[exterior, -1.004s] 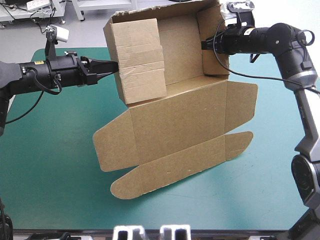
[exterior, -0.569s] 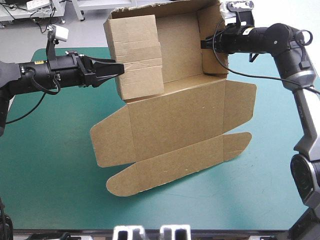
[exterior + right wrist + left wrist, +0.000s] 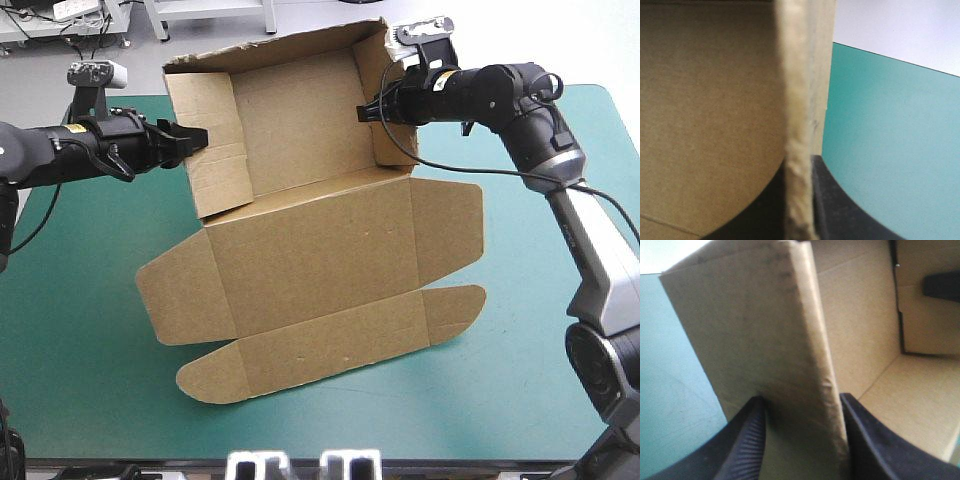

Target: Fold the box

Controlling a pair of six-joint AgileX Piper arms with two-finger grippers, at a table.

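Observation:
The brown box [image 3: 310, 250] lies mid-table as a half-formed tray. Its back and side walls [image 3: 290, 110] stand raised at the far side, and the lid with its flaps [image 3: 320, 335] lies flat toward the front. My left gripper [image 3: 197, 140] is shut on the thick left wall [image 3: 765, 330], one black finger [image 3: 747, 440] on each face. My right gripper [image 3: 371, 108] is shut on the right wall, whose edge [image 3: 800, 100] runs up between its fingers. Across the tray, the left wrist view shows the right gripper's finger [image 3: 942, 286].
The teal-green cover [image 3: 80, 350] spreads around the box, widest at the front and toward the left edge. The table's far edge [image 3: 560, 88] runs just behind the raised back wall, and the right arm [image 3: 560, 180] reaches over the far right corner.
The box has shifted left with both arms. The left panel, earlier folded in over the tray, now stands up as the left wall, and my left gripper has shut on it.

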